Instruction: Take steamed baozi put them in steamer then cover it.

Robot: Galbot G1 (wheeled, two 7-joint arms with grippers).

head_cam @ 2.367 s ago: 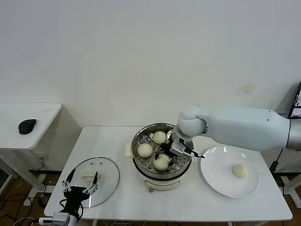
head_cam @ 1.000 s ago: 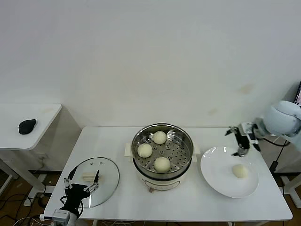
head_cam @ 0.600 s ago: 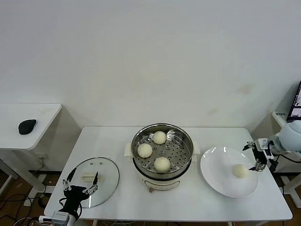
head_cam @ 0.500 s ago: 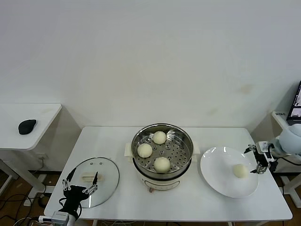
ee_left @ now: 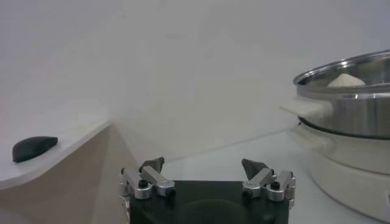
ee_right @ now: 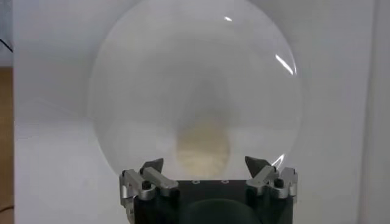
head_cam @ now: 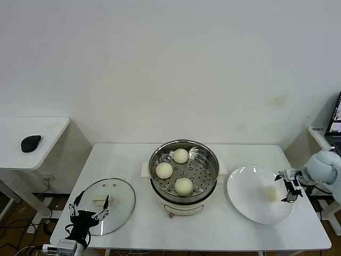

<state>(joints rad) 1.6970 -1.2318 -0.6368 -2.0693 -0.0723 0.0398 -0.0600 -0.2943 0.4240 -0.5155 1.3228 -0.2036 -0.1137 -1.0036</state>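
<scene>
Last bun, and I could squash it

My right gripper (head_cam: 288, 188) is wide open just beside the last soft round baozi (head_cam: 271, 193) on the smooth white plate (head_cam: 250, 210) beside the shiny steamer (head_cam: 184, 173); squeezing hard dents it. My left gripper (head_cam: 85, 209), open too, waits by the glass cover (head_cam: 120, 200).

Steamer (head_cam: 184, 169): polished stainless pot, mirror-bright wall, perforated metal tray, set on a glossy cream plastic base. Steamed baozi (head_cam: 183, 185): matt, smooth dough skin. Cover (head_cam: 106, 205): clear glass, metal rim, cream plastic handle. Plate (head_cam: 250, 205): glossy white, highlights seen on its rim. Table (head_cam: 213, 234): smooth white top, low sheen. Left gripper (ee_left: 206, 173): bare metal fingers, matt black tips.
</scene>
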